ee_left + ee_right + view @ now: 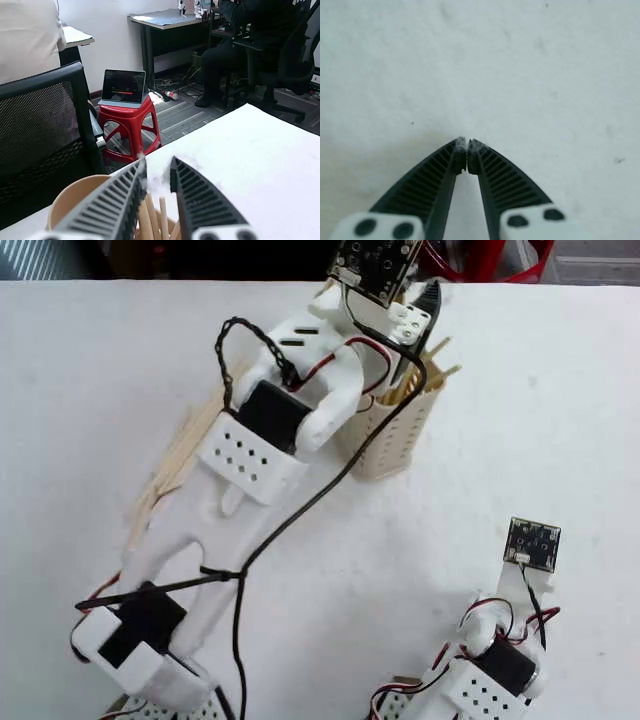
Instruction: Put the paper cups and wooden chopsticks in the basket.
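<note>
A cream perforated basket stands upright on the white table, with wooden chopsticks sticking out of it. My left gripper hangs open just over the basket, the chopstick tops rising between its fingers without being squeezed. Beside them shows the tan rim of a paper cup. More chopsticks lie loose on the table, partly hidden under the left arm. My right gripper is shut and empty above bare table near the front right.
The table's far edge runs just behind the basket; beyond it stand a red stool and a black mesh chair. A black cable trails along the left arm. Open table surface spreads right of the basket.
</note>
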